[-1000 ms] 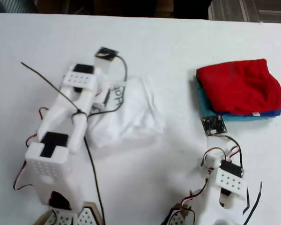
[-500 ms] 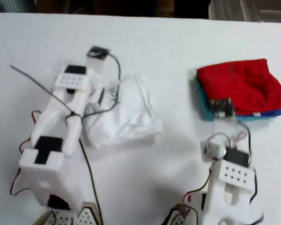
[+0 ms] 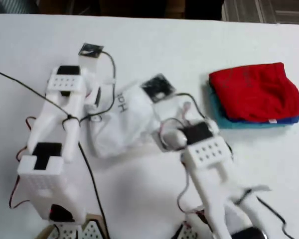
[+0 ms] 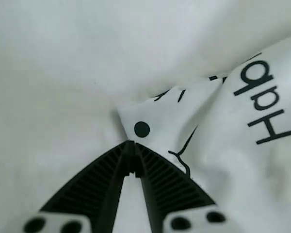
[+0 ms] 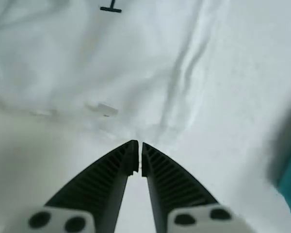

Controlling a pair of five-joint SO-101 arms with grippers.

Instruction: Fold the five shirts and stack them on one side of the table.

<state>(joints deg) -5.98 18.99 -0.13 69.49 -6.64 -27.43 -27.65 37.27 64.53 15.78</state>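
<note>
Swung over from the folded stack (image 3: 254, 92), the right gripper (image 5: 137, 145) — nearly closed, empty — meets the white shirt (image 3: 132, 122) mid-table; the left gripper (image 4: 132, 144) pinches its corner closed — likely bracing a fold.

White shirt (image 3: 124, 119) partly under the right arm (image 3: 209, 154); teal shirt (image 3: 219, 117) and blue shirt (image 3: 289, 120) mostly beneath red shirt (image 3: 254, 89)
</note>
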